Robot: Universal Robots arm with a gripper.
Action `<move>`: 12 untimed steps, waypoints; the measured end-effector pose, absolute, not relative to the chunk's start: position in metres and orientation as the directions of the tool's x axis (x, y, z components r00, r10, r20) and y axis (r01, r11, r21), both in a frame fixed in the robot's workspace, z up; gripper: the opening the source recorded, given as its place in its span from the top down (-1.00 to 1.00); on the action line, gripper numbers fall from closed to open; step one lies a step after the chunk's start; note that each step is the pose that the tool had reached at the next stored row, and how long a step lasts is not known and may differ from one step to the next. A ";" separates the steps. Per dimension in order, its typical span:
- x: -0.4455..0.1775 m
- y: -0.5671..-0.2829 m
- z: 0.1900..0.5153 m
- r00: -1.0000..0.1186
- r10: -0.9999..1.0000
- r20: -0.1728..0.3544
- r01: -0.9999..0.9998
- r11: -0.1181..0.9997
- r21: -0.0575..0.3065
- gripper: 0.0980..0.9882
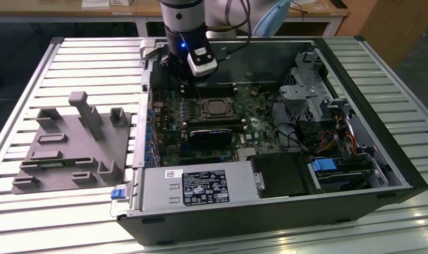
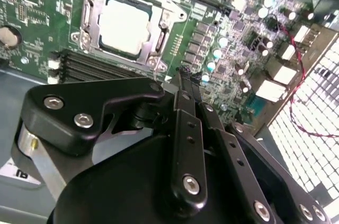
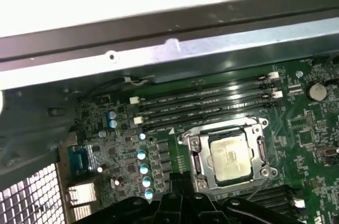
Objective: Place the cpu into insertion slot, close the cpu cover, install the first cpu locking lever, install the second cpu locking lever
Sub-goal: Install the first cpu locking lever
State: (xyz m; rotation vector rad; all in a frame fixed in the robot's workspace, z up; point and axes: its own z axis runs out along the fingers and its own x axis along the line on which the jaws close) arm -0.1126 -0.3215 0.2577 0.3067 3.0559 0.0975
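The cpu [image 2: 124,25] lies flat in the insertion slot [image 3: 263,172] on the green board, its dull metal top showing in both wrist views and in the exterior view [image 1: 215,107]. The silvery cpu cover [image 3: 194,154] lies down around the chip as a frame. A thin metal lever [image 3: 222,127] runs along one edge of that frame. My gripper [image 2: 183,74] hangs above the board beside the socket, apart from it, fingers shut together with nothing between them. In the exterior view the gripper [image 1: 177,74] is just behind the socket, near the case's rear wall.
Long black memory slots [image 3: 212,102] run beside the socket. A black card [image 1: 214,135] sits in front of it. The power supply [image 1: 193,188], drive cage [image 1: 327,106] and case walls [image 3: 159,49] hem in the board. A grey fixture [image 1: 72,143] stands at the exterior view's left.
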 end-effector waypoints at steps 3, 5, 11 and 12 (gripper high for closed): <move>-0.116 -0.321 0.257 -0.978 0.201 -0.056 0.195 0.976 0.097 0.99; -0.118 -0.322 0.256 -0.978 0.200 -0.052 0.193 0.974 0.117 0.99; -0.119 -0.322 0.252 -0.982 0.187 -0.040 0.177 0.968 0.180 0.99; -0.119 -0.322 0.252 -0.982 0.184 -0.037 0.174 0.966 0.193 0.99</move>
